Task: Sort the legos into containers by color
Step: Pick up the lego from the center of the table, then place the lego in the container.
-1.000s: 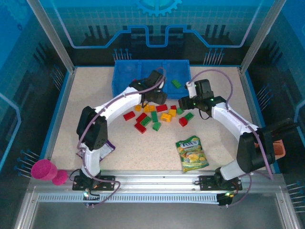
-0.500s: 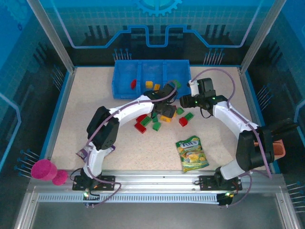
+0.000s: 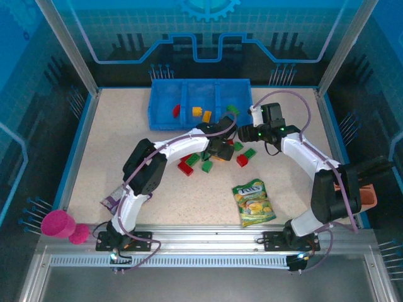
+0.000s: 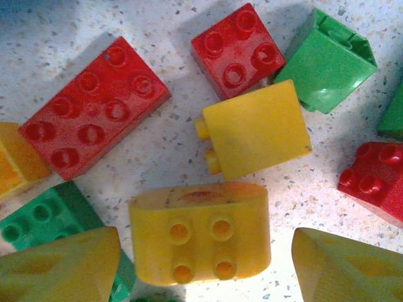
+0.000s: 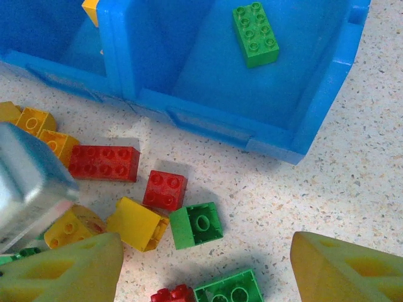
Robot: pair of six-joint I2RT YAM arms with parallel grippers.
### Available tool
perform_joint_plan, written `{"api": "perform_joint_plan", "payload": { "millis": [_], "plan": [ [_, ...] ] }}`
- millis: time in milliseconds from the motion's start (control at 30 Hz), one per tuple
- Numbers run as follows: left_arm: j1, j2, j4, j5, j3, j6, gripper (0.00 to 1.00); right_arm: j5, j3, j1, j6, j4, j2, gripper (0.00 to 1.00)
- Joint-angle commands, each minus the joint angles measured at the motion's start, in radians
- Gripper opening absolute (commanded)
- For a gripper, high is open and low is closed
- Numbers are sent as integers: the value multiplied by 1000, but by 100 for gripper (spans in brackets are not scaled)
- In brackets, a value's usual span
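Note:
Red, yellow and green legos (image 3: 200, 160) lie in a loose pile in front of the blue tray (image 3: 165, 89). Its left compartment holds a red lego (image 3: 176, 111), the middle two yellow ones (image 3: 197, 112), the right a green one (image 5: 255, 34). My left gripper (image 3: 221, 146) hangs low over the pile, open. In the left wrist view a rounded yellow brick (image 4: 201, 231) lies on the table between its fingers (image 4: 60, 267), with a gap on each side. My right gripper (image 3: 242, 134) is open just right of the pile, above a green brick (image 5: 196, 225).
A green-yellow snack bag (image 3: 253, 202) lies near the front right. A purple packet (image 3: 113, 200) pokes out by the left arm's base. A pink object (image 3: 58, 223) sits at the front left corner, a salmon holder (image 3: 369, 196) at the right edge.
My left gripper has swung from the tray's edge back down and right onto the pile, uncovering the red and yellow legos in the tray. The right gripper has hardly moved.

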Motion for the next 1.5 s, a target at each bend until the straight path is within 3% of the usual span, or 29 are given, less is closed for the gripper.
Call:
{"api": "perform_joint_plan", "payload": {
  "millis": [0,533,767,900,1200,1467],
  "plan": [
    [-11,45,-11,24,25,-24,73,-22,13,-16,13,7,9,72],
    [-11,127,-46,19,82,-24,68,-34,-21,-23,27,34,9,71],
    [-11,76,-68,-2,43,-10,52,-17,-32,-38,37,44,-13,71],
    [-4,-4,-36,-75,-11,10,45,-21,-43,-52,49,49,-24,71],
    [102,-106,-5,-115,106,99,45,-34,-41,-58,53,39,-20,71],
    [242,5,85,-160,312,146,46,-42,-33,-58,50,30,-15,71]
  ]
}}
